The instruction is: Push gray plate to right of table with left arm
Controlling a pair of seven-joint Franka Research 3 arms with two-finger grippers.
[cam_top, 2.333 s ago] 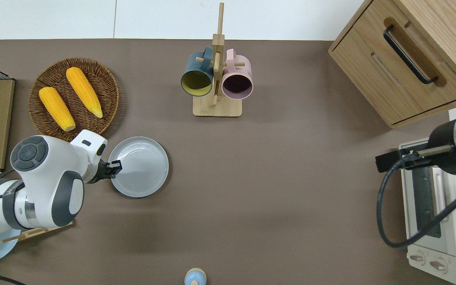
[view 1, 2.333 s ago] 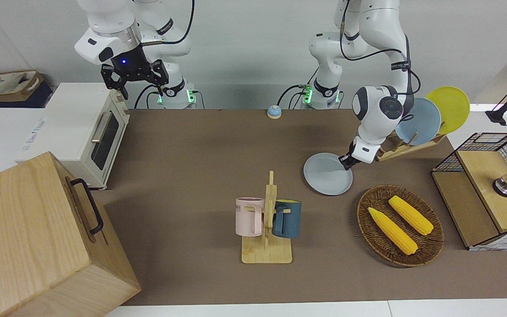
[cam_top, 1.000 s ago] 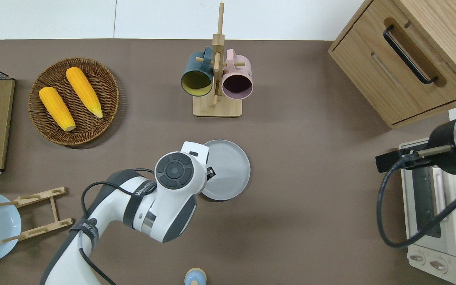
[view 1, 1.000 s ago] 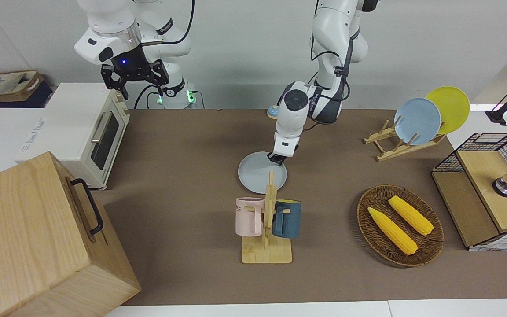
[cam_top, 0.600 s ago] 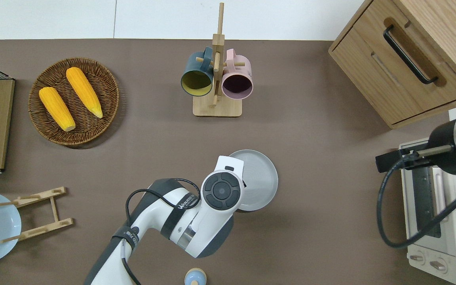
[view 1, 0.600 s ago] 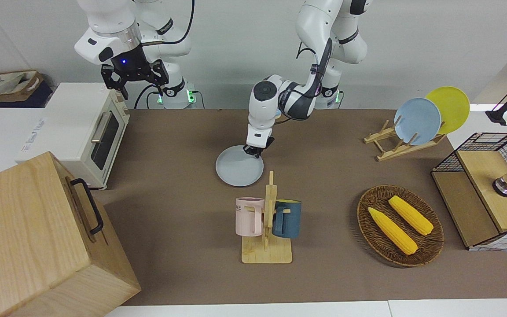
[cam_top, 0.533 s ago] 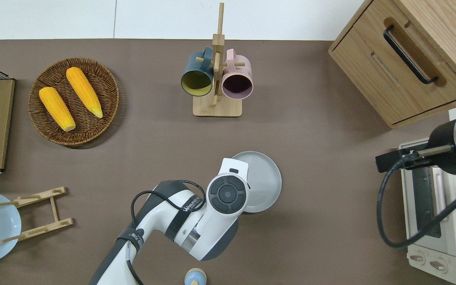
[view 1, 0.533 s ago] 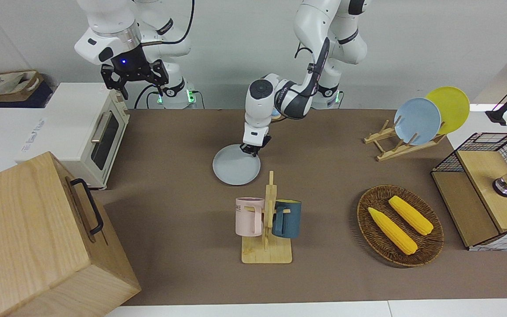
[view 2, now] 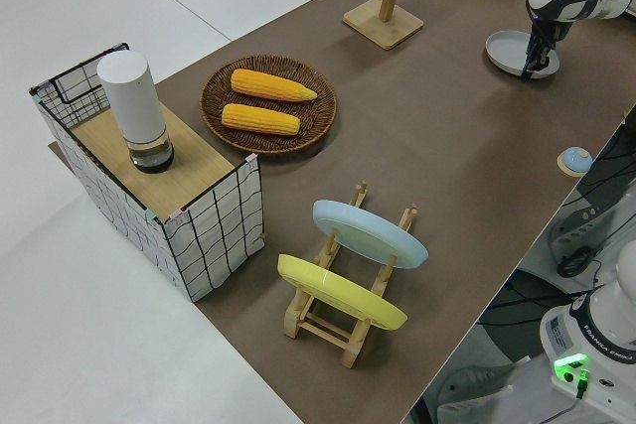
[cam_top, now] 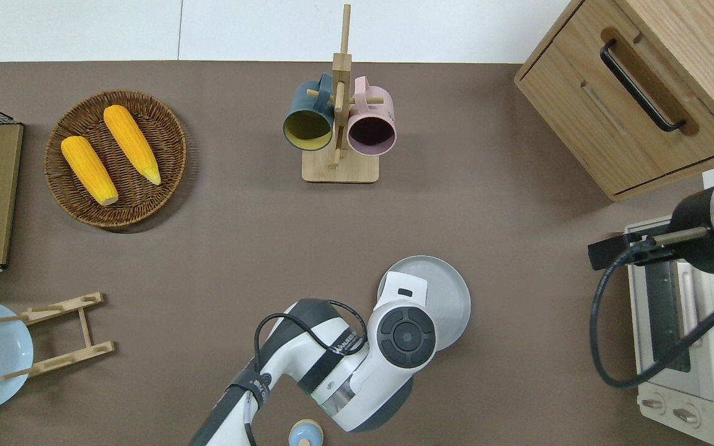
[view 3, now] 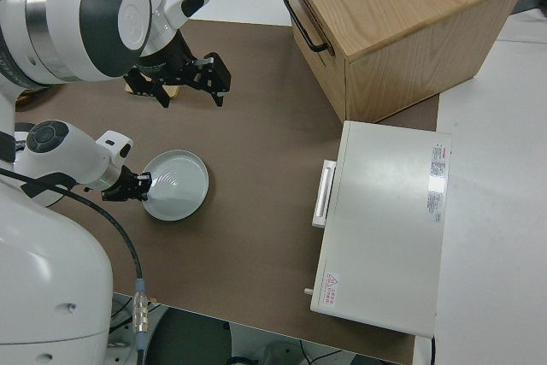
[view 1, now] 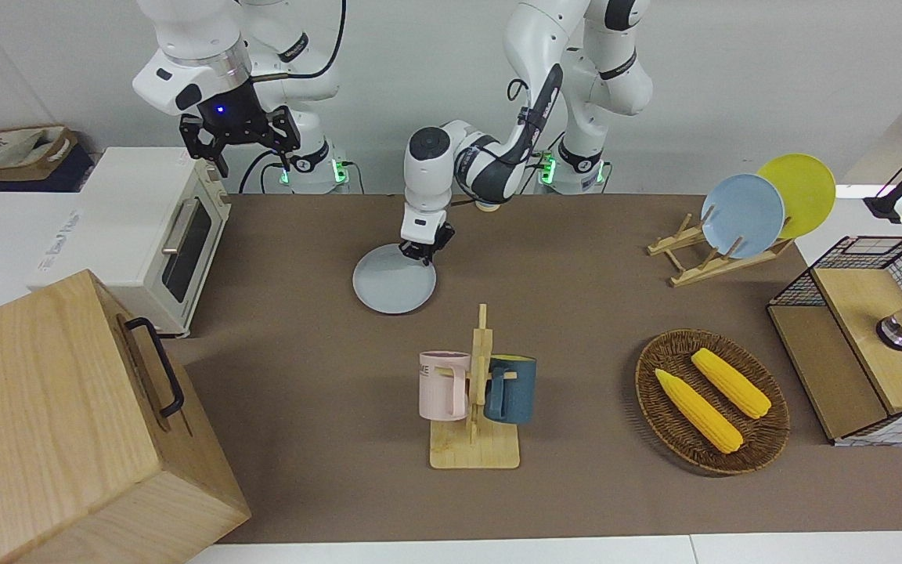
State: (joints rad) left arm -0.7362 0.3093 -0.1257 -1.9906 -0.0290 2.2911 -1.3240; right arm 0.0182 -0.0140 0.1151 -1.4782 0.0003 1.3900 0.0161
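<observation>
The gray plate (view 1: 393,283) is showing pale gray-blue against the matte brown table (view 1: 302,376). The left arm (view 1: 490,160) is showing white with dark gray joint caps. The 2 corn cobs (view 1: 713,397) are showing yellow in a dark brown woven basket (view 1: 658,415). The 2 racked plates are showing sky-blue (view 1: 742,215) and yellow (view 1: 807,188). The 2 mugs are showing pink (view 1: 441,384) and dark teal (view 1: 515,388).

A robot lab: a brown table (view 1: 326,235) staged with toaster oven (view 1: 155,235) and mug rack (view 1: 476,392).
</observation>
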